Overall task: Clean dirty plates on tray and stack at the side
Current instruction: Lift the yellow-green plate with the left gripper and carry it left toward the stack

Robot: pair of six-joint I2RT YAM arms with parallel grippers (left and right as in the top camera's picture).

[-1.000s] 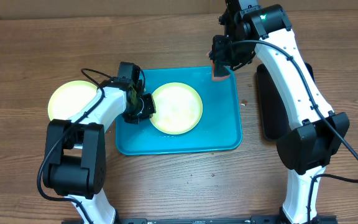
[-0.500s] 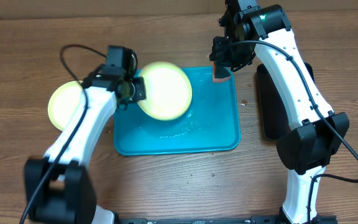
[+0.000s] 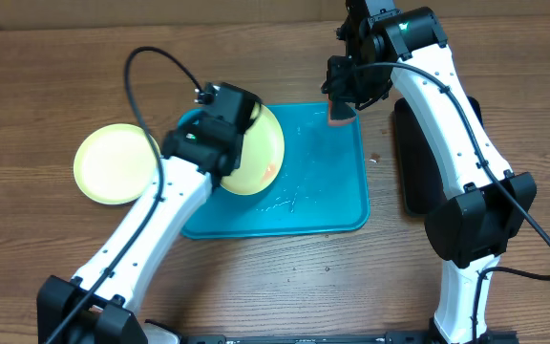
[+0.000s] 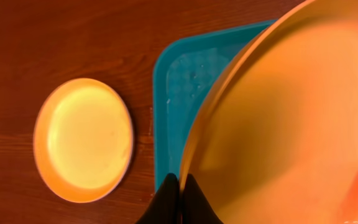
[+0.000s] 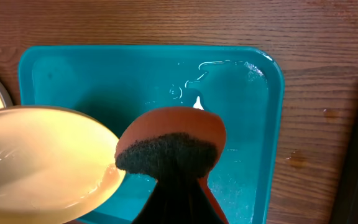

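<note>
Overhead, a pale yellow-green plate (image 3: pixel 113 164) lies flat on the wooden table (image 3: pixel 46 86), left of the turquoise tray (image 3: pixel 327 205) and just clear of its edge. Beside it, the left gripper (image 4: pixel 179 190) is pinched tight on the rim of a second yellow-green plate (image 3: pixel 261 153), which is lifted and tilted over the tray's left half. Its lower edge may touch the tray floor, but no view settles that. A red-orange smear (image 3: pixel 270 172) shows on its face. Water beads (image 3: pixel 289 199) lie on the bare tray floor. Farther right, over the tray's far right corner, the right gripper (image 5: pixel 174 183) is clamped on an orange sponge (image 5: pixel 171 140) with a dark scouring face, apart from the held plate. A narrow black tray (image 3: pixel 412 162) lies at the far right.
</note>
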